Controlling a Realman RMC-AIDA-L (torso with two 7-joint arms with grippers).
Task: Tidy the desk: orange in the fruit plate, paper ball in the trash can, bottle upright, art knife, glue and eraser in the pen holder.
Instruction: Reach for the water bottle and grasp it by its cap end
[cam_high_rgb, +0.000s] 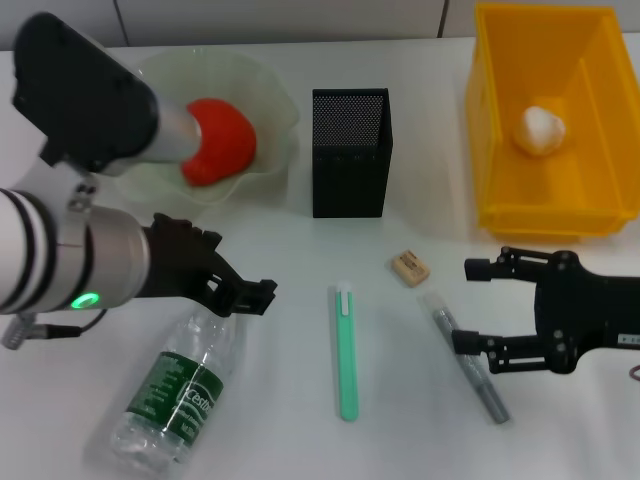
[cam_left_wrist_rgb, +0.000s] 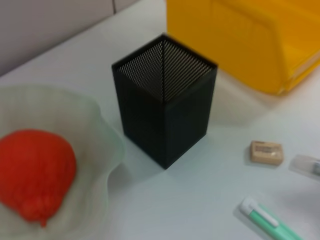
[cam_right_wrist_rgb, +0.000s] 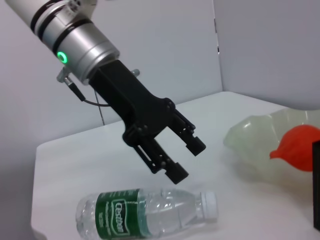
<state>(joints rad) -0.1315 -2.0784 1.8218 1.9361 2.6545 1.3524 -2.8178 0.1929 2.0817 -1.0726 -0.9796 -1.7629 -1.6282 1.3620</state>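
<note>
**Desk scene with the bottle lying flat and both grippers hovering**

The black mesh pen holder (cam_high_rgb: 350, 152) stands upright near the middle of the white desk (cam_high_rgb: 300, 300) and serves as the landmark. To its left, the pale-green fruit plate (cam_high_rgb: 262, 100) holds the orange (cam_high_rgb: 222, 140), which rests inside the bowl. To the pen holder's right, the yellow trash can (cam_high_rgb: 500, 130) contains the paper ball (cam_high_rgb: 540, 128), lying on its floor.

In front of the pen holder, slightly to the right, the tan eraser (cam_high_rgb: 410, 267) lies flat on the desk. Directly in front of the pen holder lies a green-and-white art knife (cam_high_rgb: 346, 350), pointing lengthwise away from it. Beyond the eraser, farther to the front right, a grey stick with a clear cap, seemingly the glue (cam_high_rgb: 466, 356), lies at a slant.

To the front left of the pen holder, the bottle (cam_high_rgb: 175, 395) lies on its side, cap end toward the pen holder. The left gripper (cam_high_rgb: 252, 293) hovers just above the cap end of the bottle; in the right wrist view its jaws stand parted with nothing between them, clear of the bottle. The right gripper (cam_high_rgb: 470, 305) hovers to the front right of the pen holder, below the trash can, its jaws spread wide and empty, with the glue passing beneath the tip of one of them.
</note>
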